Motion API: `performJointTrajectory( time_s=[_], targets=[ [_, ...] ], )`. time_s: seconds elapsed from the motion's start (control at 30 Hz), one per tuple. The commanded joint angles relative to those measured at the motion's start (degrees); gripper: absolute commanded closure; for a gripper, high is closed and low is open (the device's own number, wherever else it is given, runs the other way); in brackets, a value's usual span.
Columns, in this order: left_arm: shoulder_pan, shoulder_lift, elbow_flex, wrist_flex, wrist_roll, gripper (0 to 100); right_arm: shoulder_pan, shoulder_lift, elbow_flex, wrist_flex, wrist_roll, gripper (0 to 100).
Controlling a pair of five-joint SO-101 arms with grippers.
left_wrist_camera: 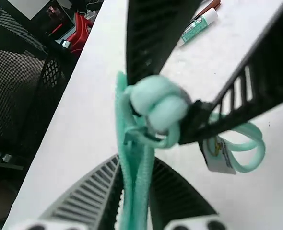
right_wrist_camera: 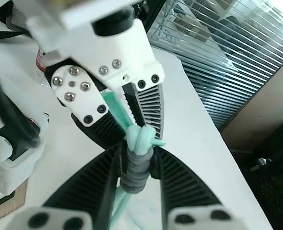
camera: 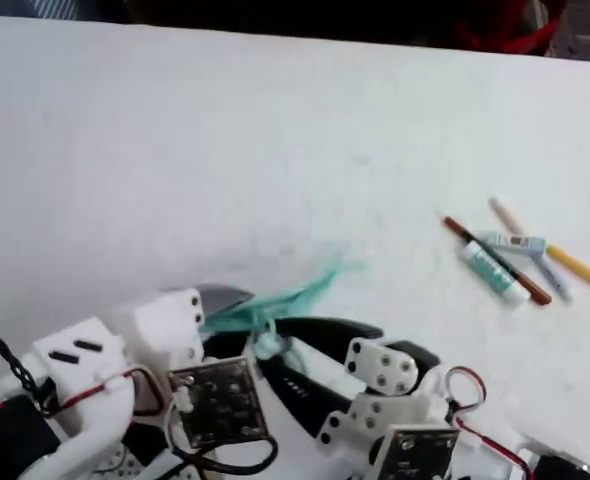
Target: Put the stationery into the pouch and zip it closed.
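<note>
Both left gripper (left_wrist_camera: 136, 165) and right gripper (right_wrist_camera: 136, 160) pinch mint, seemingly fabric pouch (camera: 308, 289).

White tabletop (camera: 225, 130), five items lying close together at its right side, white-and-green glue stick (camera: 494, 271) touching a brown pencil (camera: 461, 232), light blue pen (camera: 515, 242) crossing them, yellow pencil (camera: 580, 268) outermost.
</note>
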Motion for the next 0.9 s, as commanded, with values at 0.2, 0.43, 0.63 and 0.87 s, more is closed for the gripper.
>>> performJointTrajectory(
  time_s=[0.2, 0.43, 0.63, 0.87],
  targets=[
    [0.4, 0.92, -2.29, 1.93, 2.11, 98, 18.68, -2.59, 0.35, -5.76, 0.53, 98.0],
    [0.4, 0.92, -2.37, 3.6, 2.2, 98, 30.37, -4.79, 7.47, -11.12, 4.57, 98.0],
    [0.31, 0.92, -2.37, 3.6, 1.93, 98, 39.69, -5.05, 16.53, -17.63, 9.32, 98.0],
    [0.31, 0.92, -2.37, 3.6, 2.02, 98, 46.99, -5.05, 27.25, -25.63, 14.59, 98.0]
  ],
)
